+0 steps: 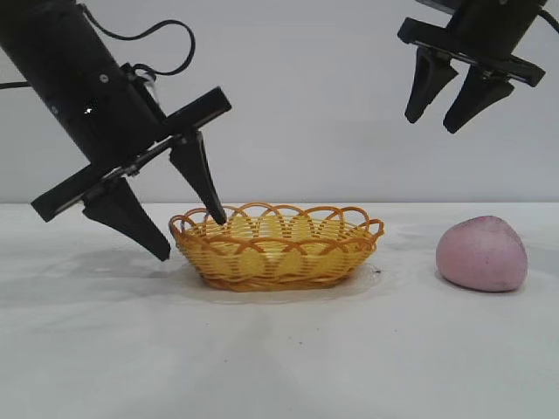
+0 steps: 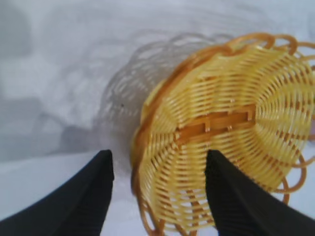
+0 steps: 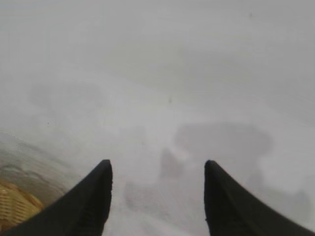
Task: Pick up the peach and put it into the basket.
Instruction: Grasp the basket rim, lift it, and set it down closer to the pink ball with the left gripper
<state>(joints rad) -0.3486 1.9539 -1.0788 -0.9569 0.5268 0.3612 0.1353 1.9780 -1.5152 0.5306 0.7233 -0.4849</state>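
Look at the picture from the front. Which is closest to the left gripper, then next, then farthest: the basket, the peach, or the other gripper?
1. The basket: right at the left gripper, whose open fingers straddle the near end of its rim.
2. The right gripper: up high, past the basket's far end, open.
3. The peach: on the table, far to the right.

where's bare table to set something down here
Bare table lies in front of the basket and between it and the peach. Crowded at the basket's left end, where the open left gripper straddles the rim. Right gripper hangs high.
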